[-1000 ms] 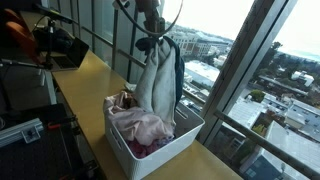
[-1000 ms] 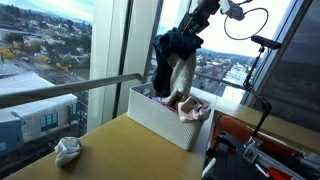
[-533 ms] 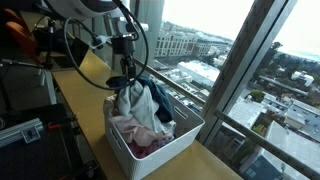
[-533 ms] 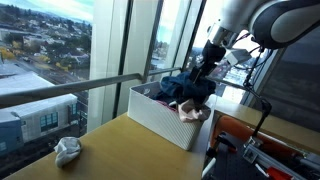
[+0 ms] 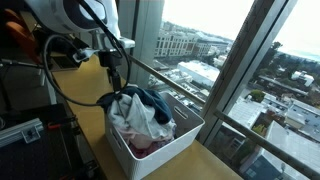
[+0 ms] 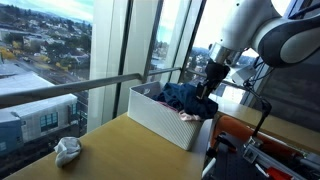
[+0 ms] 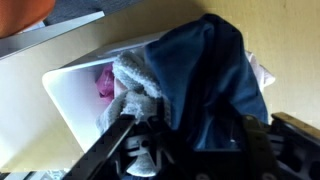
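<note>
In the white basket (image 5: 152, 158), the hand (image 7: 190, 132) stands part-open, fingers astride a dark blue garment (image 7: 212, 70).

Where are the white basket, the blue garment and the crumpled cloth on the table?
white basket (image 6: 160, 122), an exterior view, front wall.
blue garment (image 7: 210, 80), wrist view, middle fold.
crumpled cloth (image 6: 67, 150), an exterior view, its middle.

Pincer (image 6: 206, 93) down at dark blue garment (image 6: 182, 96) in white basket (image 6: 160, 120) (heaped full), crumpled grey cloth (image 6: 67, 150) well apart on table (image 6: 120, 152)
</note>
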Controlling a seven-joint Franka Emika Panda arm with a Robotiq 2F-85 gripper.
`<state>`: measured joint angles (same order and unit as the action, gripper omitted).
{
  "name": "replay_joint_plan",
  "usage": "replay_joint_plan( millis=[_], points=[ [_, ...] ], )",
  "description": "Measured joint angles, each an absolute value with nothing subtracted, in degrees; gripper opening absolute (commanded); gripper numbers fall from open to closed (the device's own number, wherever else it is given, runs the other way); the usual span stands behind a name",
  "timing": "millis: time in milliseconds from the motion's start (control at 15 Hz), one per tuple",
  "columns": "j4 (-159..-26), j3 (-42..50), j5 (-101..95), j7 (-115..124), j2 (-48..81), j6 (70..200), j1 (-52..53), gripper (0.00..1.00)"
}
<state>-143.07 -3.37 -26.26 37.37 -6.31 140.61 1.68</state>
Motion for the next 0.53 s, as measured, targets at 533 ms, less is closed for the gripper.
replay_joint_plan(
  millis=[533],
  points=[
    [-142.7,-3.4,-26.3,37.4,-6.9,140.9,1.5,0.78]
  ],
)
